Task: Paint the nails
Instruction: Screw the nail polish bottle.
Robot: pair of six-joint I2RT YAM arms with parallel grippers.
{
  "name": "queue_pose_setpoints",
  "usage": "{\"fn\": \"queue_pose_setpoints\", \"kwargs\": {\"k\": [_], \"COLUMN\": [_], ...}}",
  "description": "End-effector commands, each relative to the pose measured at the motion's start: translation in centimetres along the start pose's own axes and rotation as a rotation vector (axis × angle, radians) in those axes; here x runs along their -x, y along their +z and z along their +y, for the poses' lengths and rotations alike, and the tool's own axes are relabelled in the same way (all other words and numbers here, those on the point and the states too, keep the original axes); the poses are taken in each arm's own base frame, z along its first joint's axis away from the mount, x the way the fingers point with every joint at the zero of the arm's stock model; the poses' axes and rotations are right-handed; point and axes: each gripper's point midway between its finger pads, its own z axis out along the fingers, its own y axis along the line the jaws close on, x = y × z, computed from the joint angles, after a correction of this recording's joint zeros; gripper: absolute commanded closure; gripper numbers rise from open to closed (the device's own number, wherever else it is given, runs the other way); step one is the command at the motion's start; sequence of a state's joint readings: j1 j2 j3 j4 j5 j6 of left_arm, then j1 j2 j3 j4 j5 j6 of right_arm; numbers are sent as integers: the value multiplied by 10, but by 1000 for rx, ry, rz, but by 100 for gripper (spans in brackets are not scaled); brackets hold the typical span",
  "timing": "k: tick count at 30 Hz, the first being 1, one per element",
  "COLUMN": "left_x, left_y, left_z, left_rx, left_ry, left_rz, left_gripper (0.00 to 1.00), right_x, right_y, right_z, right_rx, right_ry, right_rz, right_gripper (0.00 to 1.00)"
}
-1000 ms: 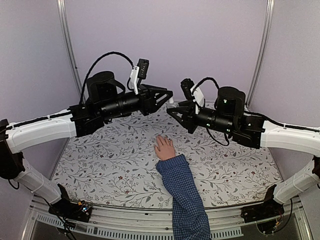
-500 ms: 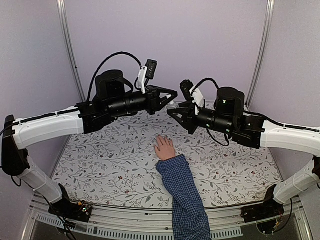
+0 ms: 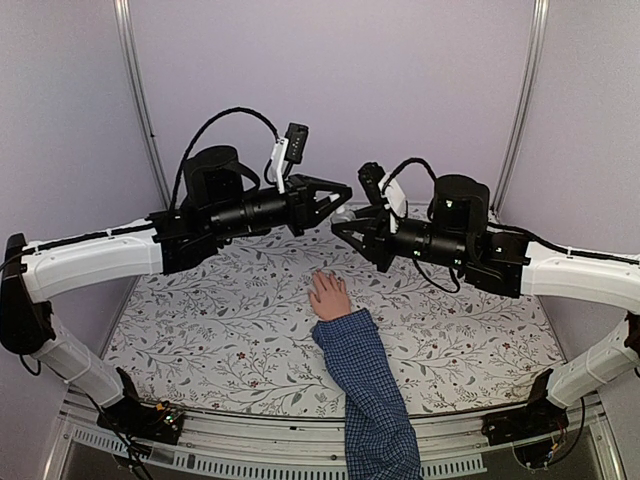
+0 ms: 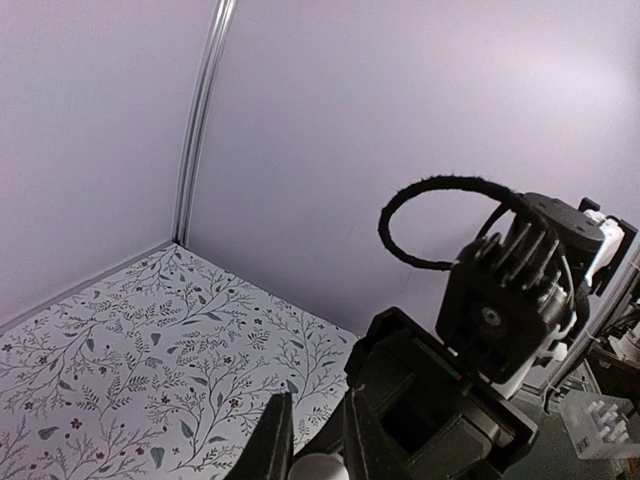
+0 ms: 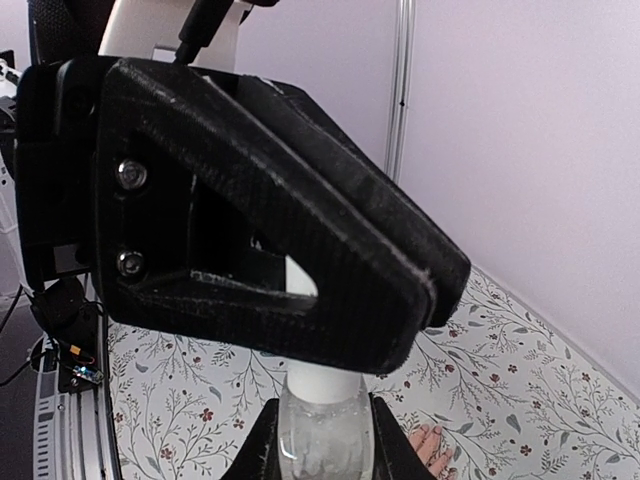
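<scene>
Where a blue checked sleeve (image 3: 372, 390) crosses the near edge of the floral tabletop (image 3: 200, 330), a pale hand (image 3: 329, 298) lies flat at mid-tabletop, fingers pointing away; the nails (image 3: 321, 277) at its far end are too small to show colour. Beyond and above the hand, well clear of it, both arms meet tip to tip. Right end effector (image 5: 320, 450) pinches a small clear bottle (image 5: 322, 425); left end effector (image 3: 348, 190) is pressed together on its white cap (image 5: 320, 385). Behind stands a plain lilac wall (image 3: 400, 80) with a metal post (image 3: 137, 90) at each side.
</scene>
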State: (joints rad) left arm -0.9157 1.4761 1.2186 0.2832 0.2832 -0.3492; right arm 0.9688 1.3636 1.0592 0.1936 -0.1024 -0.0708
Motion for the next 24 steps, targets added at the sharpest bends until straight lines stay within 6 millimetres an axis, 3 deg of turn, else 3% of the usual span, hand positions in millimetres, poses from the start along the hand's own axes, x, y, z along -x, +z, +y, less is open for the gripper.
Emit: {"fn": "queue_pose_setpoints", "kwargs": {"k": [1,5,11,24], "left_x": [-18,-23,-32,-56], "left_y": [-7,-15,-25,-45], "left_z": [-18,-41,-61,-99], "left_rx": [-108,-240,-369,-676], "left_ry": [34,77,111,180], "left_rz": [50,50,79,136], "left_gripper": [100,100,100,100], "right_x": [47,60,74,85], "right_y": [-20,-31,-50,-86], "right_z": [20,31,68,126], "right_rx": [93,165,380,795], "right_ry": [-58,-75,-141,-241], "right_rz": [-150,-189,-248,-305], "right_gripper": [100,100,100,100]}}
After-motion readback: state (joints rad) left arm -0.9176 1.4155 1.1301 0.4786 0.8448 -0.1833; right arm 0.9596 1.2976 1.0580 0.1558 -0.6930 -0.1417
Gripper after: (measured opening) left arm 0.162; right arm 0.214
